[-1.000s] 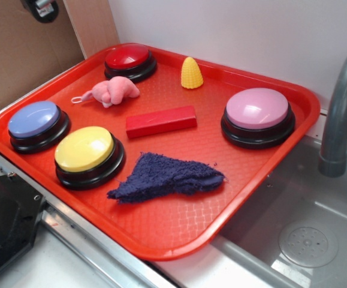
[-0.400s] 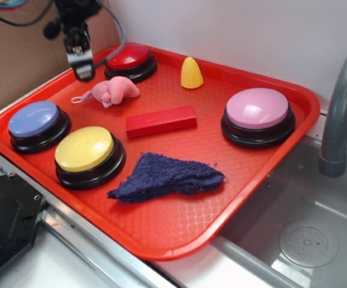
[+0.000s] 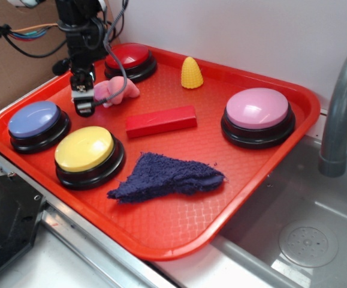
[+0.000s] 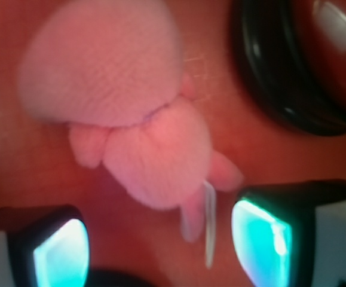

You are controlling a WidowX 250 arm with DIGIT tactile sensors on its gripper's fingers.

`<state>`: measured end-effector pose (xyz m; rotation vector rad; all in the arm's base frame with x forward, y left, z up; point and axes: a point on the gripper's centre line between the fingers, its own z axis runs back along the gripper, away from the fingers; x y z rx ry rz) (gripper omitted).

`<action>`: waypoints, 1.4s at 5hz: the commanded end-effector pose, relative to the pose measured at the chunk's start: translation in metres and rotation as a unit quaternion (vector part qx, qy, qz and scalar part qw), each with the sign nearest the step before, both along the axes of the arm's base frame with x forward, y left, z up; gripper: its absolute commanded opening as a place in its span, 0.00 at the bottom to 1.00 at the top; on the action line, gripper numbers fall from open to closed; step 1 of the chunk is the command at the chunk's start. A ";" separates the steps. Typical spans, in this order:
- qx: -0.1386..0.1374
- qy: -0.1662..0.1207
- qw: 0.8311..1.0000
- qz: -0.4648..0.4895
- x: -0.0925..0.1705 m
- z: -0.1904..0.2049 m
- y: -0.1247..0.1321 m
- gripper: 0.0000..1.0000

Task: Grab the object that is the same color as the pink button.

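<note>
The pink plush toy (image 3: pixel 116 90) lies on the red tray (image 3: pixel 179 222) in front of the red button (image 3: pixel 129 59). My gripper (image 3: pixel 83 103) hangs low over the toy's left end, where its string loop is, and is open. In the wrist view the toy (image 4: pixel 125 113) fills the upper middle. Its thin string (image 4: pixel 209 224) and one small limb reach down between my two fingers (image 4: pixel 259 242), which stand wide apart with nothing held. The pink button (image 3: pixel 257 111) sits at the tray's right side, far from the gripper.
A red block (image 3: pixel 160 121) lies mid-tray, with a yellow cone (image 3: pixel 191 73) behind it. A blue button (image 3: pixel 35 122), a yellow button (image 3: pixel 86 153) and a dark blue cloth (image 3: pixel 167 177) sit towards the front. A sink and grey faucet (image 3: pixel 341 108) are to the right.
The arm came into view from the upper left and dropped down to the toy's left end. The toy has not moved.
</note>
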<state>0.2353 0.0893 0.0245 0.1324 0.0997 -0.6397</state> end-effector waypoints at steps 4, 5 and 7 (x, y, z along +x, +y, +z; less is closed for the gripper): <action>-0.027 -0.067 0.997 0.039 0.030 0.004 -0.033 0.00; 0.004 -0.107 0.986 0.130 0.021 0.028 -0.031 0.00; 0.066 -0.127 0.928 0.343 -0.020 0.123 -0.030 0.00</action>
